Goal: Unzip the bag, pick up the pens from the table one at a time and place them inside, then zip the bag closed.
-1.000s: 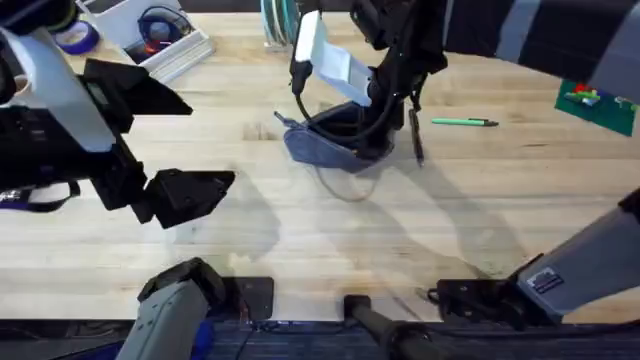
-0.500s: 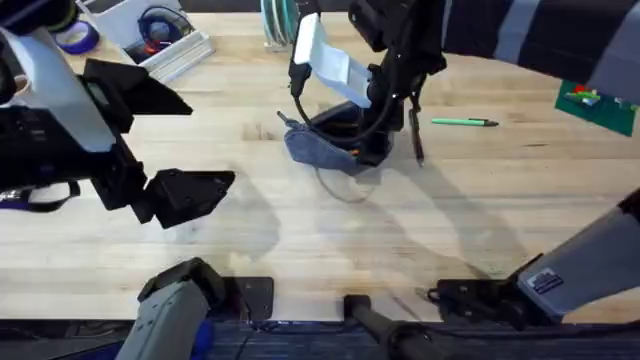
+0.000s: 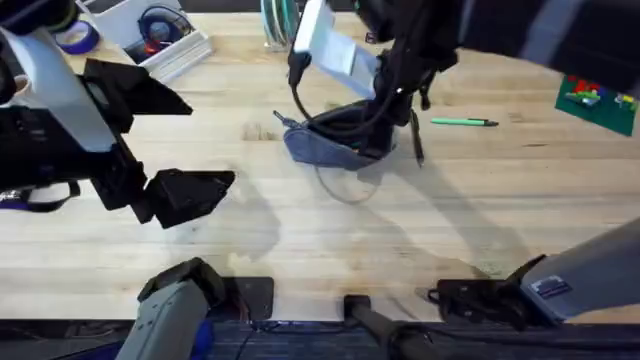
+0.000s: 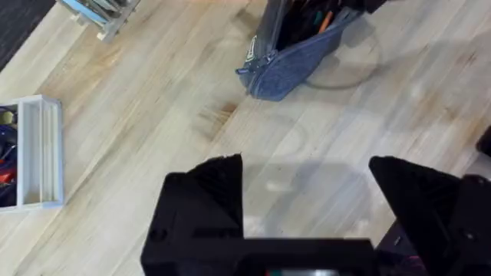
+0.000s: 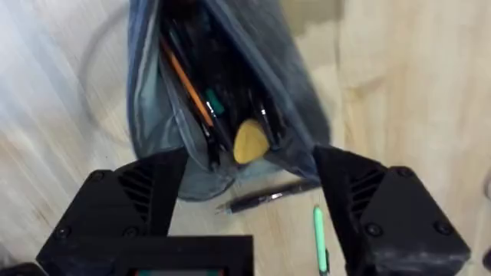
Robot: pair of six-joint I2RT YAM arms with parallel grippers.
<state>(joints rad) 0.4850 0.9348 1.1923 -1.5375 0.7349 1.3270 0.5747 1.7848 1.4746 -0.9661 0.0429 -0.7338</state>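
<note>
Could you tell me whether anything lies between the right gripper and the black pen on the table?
Nothing visible does. The right gripper, open, hovers over the unzipped blue-grey fabric bag; the slim black pen lies on bare light wooden table beside the bag, between the fingers in the wrist view.

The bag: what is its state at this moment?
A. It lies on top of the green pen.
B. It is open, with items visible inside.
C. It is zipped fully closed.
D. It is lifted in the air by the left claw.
B: the bag gapes open under the right claw, with items visible inside it, while the green pen lies apart on the table.
</note>
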